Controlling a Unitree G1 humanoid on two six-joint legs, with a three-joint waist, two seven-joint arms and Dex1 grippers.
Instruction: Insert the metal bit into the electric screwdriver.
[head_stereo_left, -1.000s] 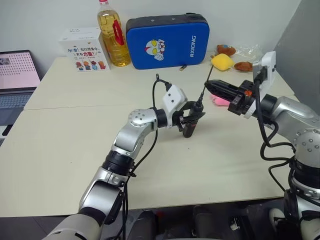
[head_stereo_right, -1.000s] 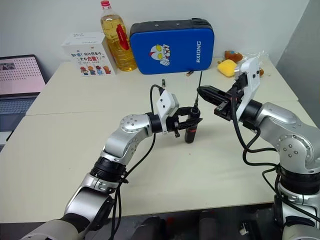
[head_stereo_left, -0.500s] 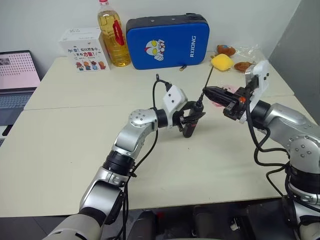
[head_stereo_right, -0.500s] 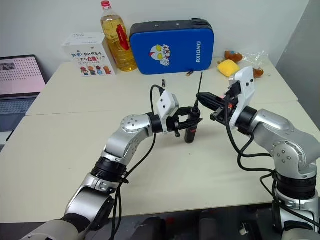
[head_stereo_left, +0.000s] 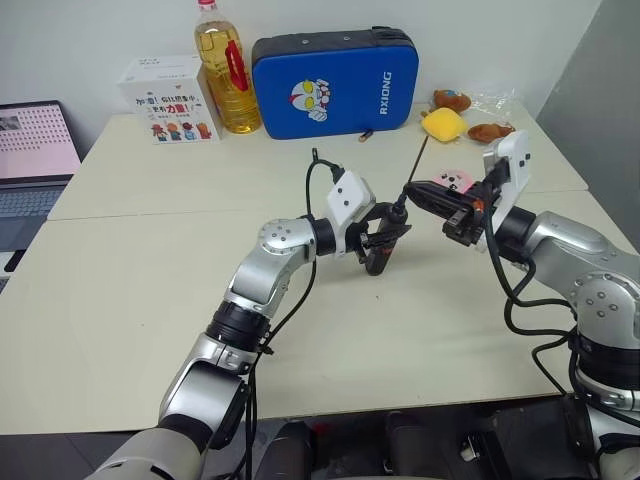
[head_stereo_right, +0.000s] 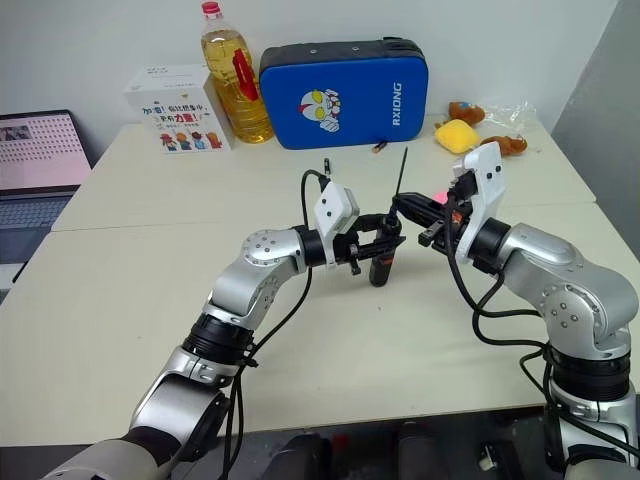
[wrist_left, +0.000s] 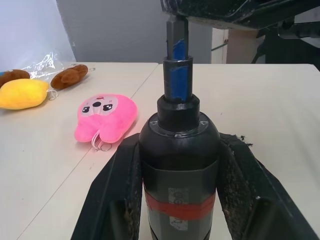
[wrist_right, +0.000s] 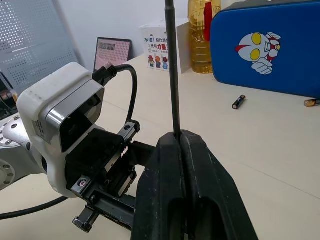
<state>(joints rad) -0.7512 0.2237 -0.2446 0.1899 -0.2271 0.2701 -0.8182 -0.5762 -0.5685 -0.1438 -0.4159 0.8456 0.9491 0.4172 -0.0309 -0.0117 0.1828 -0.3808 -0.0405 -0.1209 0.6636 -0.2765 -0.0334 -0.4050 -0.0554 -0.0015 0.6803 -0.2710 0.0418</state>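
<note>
The electric screwdriver (head_stereo_left: 380, 252), black with a red band (wrist_left: 179, 210), stands upright over the table's middle, and my left gripper (head_stereo_left: 383, 236) is shut on its body. The metal bit (head_stereo_left: 417, 162) is a thin dark rod rising steeply from the screwdriver's top. Its lower end, marked blue (wrist_left: 176, 50), sits in the tool's collar. My right gripper (head_stereo_left: 414, 188) comes in from the right and is shut on the bit just above the screwdriver. In the right wrist view the bit (wrist_right: 172, 65) stands up from between the closed fingers (wrist_right: 167, 150).
A blue case (head_stereo_left: 330, 80), an oil bottle (head_stereo_left: 225, 75) and a white box (head_stereo_left: 165, 100) line the far edge. A laptop (head_stereo_left: 35, 150) sits far left. A pink plush (wrist_left: 105, 117) and a yellow plush (head_stereo_left: 443, 123) lie behind the right gripper, with a battery (wrist_right: 239, 102) near the case.
My right gripper has sunk and come closer to the screwdriver's top, sliding down along the bit. The left gripper and screwdriver have stayed put.
</note>
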